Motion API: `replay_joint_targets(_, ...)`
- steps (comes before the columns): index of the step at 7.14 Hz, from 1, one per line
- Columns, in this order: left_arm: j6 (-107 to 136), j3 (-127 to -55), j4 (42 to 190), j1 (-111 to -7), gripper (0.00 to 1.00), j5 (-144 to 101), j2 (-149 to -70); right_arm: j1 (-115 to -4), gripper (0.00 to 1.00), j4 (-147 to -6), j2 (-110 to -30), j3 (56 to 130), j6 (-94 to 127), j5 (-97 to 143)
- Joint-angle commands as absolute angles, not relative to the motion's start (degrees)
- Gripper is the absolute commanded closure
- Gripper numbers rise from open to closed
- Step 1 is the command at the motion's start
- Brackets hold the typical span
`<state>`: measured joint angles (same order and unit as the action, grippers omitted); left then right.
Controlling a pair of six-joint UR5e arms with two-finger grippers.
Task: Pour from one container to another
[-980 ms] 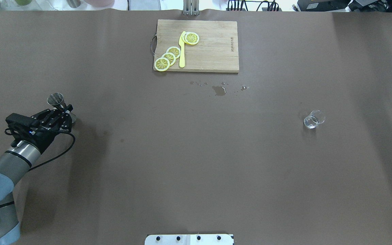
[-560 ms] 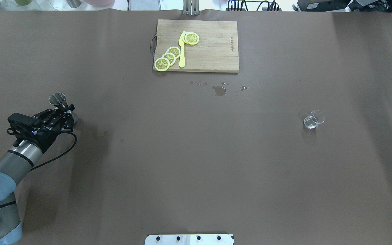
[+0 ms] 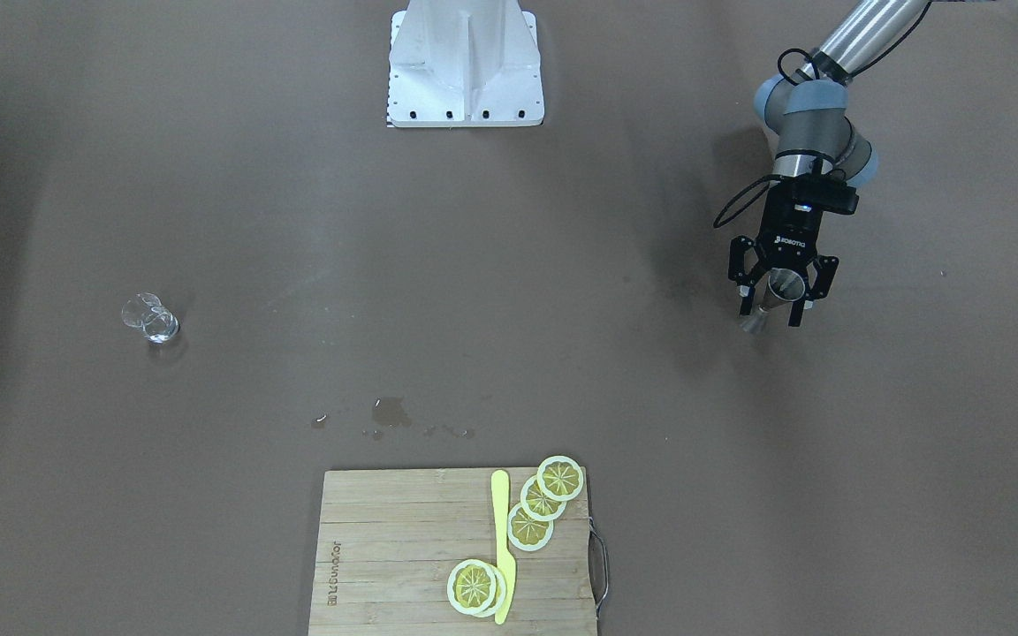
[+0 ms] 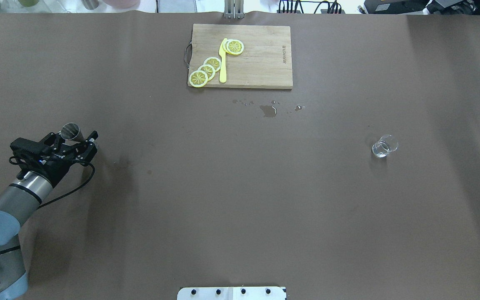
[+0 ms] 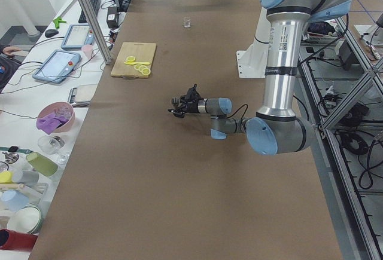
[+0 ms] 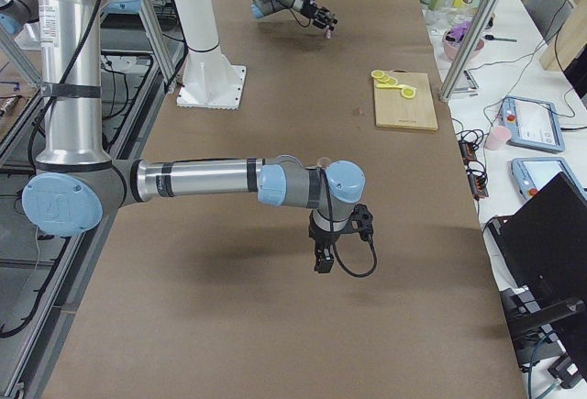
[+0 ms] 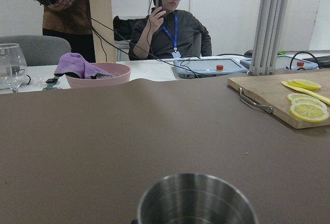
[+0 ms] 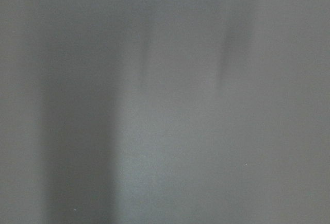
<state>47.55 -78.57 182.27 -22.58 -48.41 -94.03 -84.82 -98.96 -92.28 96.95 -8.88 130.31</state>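
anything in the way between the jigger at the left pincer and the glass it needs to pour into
Nothing visible. The table cover between the jigger in the left pincer and the glass is bare. The cutting board and the small wet patch lie off that line, toward the table's far side.

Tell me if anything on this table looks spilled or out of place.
Yes. A small puddle with scattered droplets lies on the brown table cover, just off the cutting board on the robot's side. It looks like spilled liquid, since no container stands near it. Nothing else looks off.
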Motion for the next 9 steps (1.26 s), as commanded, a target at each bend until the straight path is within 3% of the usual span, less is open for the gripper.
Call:
replay_joint_targets(1,47.46,-78.84,182.55,-22.59,0.04,-48.34,-93.87,-84.81,0.0,-98.96,-92.29,96.94,-8.88,130.34)
replay_joint_targets(6,47.81,-82.88,185.44,-21.19,0.03,-44.66,-85.7,-84.81,0.0,-98.96,-92.29,96.86,-8.88,130.34)
replay_joint_targets(9,47.12,-86.28,185.28,-11.47,0.03,-34.23,-85.52,-84.81,0.0,-98.97,-92.29,96.86,-8.88,130.34)
